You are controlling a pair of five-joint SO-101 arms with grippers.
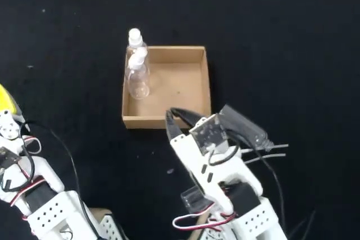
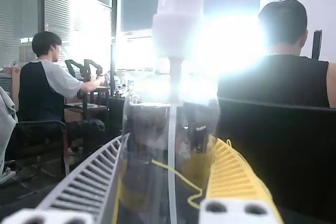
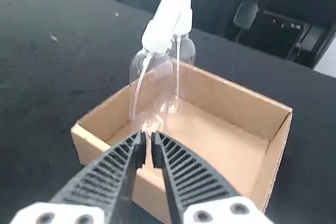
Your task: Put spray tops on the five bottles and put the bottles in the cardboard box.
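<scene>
Left gripper (image 2: 168, 139): yellow fingers clamp 1 spray-topped bottle (image 2: 157, 121). Right gripper (image 3: 147, 136): fingers nearly closed, empty, beside cardboard box (image 3: 273, 145) with 2 upright bottles (image 3: 151, 72).

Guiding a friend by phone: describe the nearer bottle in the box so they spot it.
Find the cardboard box mid-table. Two clear, white-topped bottles stand along one side wall. Yours is the nearer bottle, closer to the right gripper; the other bottle stands behind it.

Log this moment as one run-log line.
left pincer: shut on held bottle, capped | right pincer: shut, empty, at box front | in box: near bottle, far bottle, both capped
</scene>
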